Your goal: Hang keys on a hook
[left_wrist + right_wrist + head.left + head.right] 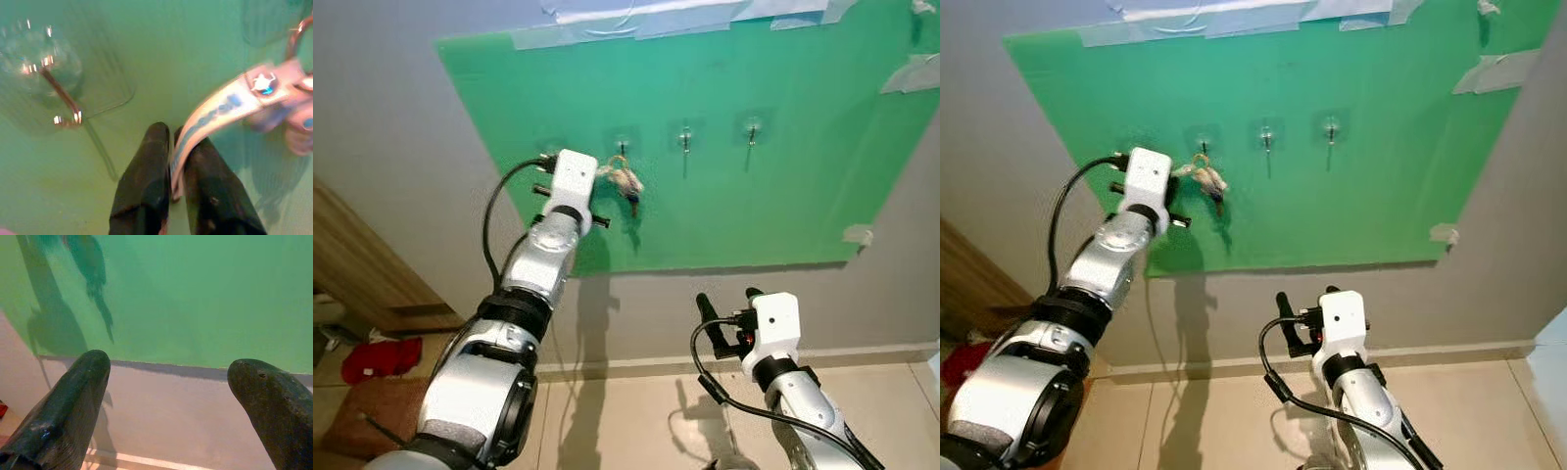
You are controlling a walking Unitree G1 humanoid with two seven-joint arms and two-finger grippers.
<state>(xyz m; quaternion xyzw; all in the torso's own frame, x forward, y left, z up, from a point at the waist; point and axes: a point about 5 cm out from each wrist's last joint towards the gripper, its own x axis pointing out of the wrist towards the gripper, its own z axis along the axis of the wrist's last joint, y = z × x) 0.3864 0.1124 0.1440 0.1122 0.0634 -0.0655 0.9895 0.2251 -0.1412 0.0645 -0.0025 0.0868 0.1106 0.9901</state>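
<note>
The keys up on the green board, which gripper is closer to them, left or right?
Left. The left gripper is raised to the green board, its fingers pinching the strap of the keys. The right gripper hangs open, low, below the board's bottom edge.

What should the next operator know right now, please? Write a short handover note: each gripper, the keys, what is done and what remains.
Left gripper: raised at the green board, shut on the strap of the keys.
Right gripper: low, open, holding nothing.
Keys: their ring is at the second hook from the left; I cannot tell whether it is over it.
Done: keys brought to the hooks.
Left: confirm the ring is seated, let go, pull the arm back.
</note>
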